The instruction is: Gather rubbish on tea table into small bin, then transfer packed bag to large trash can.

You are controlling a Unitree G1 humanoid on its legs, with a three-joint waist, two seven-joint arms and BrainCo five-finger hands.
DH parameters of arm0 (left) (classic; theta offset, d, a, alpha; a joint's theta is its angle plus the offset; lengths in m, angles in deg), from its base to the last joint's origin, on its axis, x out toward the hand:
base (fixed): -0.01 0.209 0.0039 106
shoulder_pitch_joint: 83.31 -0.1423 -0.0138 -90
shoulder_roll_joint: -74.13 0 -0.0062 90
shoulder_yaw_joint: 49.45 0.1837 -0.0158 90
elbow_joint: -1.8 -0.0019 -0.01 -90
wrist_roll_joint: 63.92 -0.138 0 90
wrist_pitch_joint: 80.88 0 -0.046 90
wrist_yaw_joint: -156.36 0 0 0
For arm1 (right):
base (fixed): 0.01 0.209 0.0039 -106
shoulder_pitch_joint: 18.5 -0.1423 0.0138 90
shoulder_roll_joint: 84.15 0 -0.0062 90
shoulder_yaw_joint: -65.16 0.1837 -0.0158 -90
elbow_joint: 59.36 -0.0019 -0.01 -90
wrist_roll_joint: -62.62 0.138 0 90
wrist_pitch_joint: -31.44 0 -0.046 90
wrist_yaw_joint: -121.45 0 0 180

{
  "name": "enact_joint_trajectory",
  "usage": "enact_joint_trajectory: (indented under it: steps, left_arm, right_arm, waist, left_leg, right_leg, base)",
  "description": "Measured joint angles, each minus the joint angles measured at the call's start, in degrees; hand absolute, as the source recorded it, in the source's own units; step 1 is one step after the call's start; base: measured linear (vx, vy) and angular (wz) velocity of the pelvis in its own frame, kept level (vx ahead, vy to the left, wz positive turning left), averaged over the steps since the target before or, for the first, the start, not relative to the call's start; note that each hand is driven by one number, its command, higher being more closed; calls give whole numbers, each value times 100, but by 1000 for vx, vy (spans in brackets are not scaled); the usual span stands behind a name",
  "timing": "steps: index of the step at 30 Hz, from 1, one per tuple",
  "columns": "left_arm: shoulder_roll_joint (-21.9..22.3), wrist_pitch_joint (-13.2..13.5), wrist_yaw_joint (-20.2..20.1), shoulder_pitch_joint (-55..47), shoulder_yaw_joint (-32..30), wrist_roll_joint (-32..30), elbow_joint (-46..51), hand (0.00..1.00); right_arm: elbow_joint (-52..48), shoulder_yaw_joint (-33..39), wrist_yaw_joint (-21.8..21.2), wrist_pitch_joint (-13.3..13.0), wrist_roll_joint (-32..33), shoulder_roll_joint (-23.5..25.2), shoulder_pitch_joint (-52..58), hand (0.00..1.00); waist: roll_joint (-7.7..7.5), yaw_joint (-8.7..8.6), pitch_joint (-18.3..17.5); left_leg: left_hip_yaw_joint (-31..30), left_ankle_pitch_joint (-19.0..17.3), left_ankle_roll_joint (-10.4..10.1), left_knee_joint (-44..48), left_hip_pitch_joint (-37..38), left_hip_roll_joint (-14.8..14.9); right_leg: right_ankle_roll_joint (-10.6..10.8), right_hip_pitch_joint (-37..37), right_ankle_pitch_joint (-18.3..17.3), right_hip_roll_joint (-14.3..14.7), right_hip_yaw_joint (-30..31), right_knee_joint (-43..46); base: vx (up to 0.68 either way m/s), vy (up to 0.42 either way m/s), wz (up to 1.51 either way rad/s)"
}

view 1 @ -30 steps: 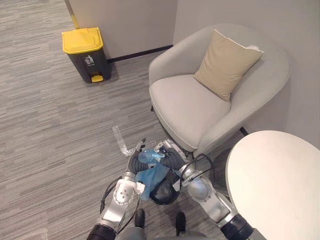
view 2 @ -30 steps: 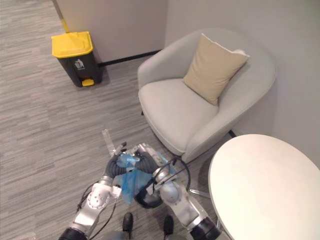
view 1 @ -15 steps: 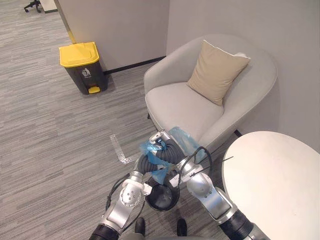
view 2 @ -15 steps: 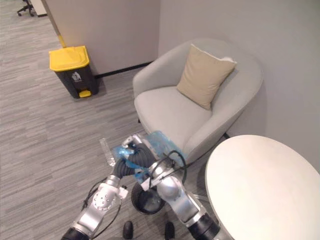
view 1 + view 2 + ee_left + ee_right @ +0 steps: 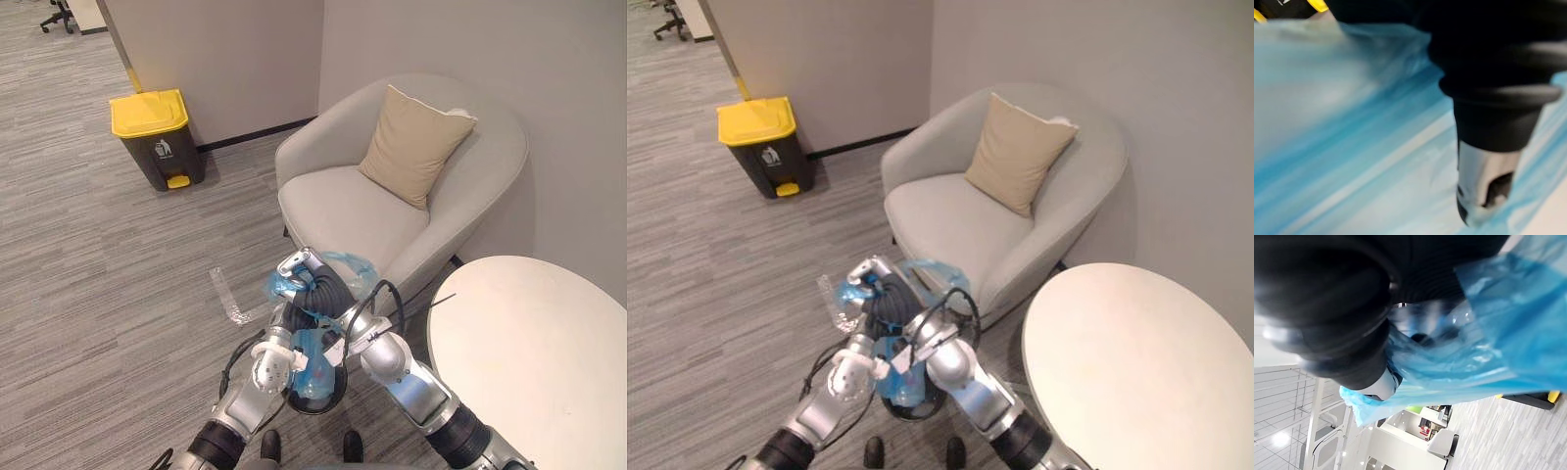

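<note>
A blue plastic bag hangs between my forearms, its body just above the small black bin on the floor. Both hands are raised together in front of the armchair. My right hand clutches the bag's bunched top, my left hand is still open, and blue plastic sticks out on both sides of them. In the left wrist view a silver finger lies on stretched blue plastic. The right wrist view has the bag draped over the dark cover. The large grey trash can with a yellow lid stands by the far wall.
A light grey armchair with a tan cushion stands just beyond my hands. The round white tea table is at my right. A clear strip lies on the carpet between me and the trash can.
Both hands have risen from the small bin's rim, my right hand pulling the blue bag up with it; its body now hangs over the bin. The camera has shifted as well.
</note>
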Motion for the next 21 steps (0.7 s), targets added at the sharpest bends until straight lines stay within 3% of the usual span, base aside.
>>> enact_joint_trajectory:
  steps: [12,13,21]
  left_arm:
    - [87,-100,144,146,110,133,-212,100]
    - [104,-98,146,146,106,161,-207,100]
    - [103,-101,141,142,-9,379,-127,100]
  right_arm:
    - [0,-129,-8,2,189,179,-11,100]
    - [0,-129,-12,2,189,210,-10,0]
    - [0,-123,-4,-126,-61,222,34,0]
  waist:
    - [-2,-34,-1]
    - [-2,-36,-1]
    - [-2,-49,-1]
  left_leg:
    - [9,0,0,1,-1,19]
    - [9,-1,0,1,-1,20]
    - [14,-1,0,1,1,23]
  right_leg:
    - [-22,11,17,29,11,-44]
    - [-23,11,17,29,12,-45]
    - [-21,11,18,25,20,-45]
  base:
    - [0,0,0]
    - [0,0,0]
    - [0,0,0]
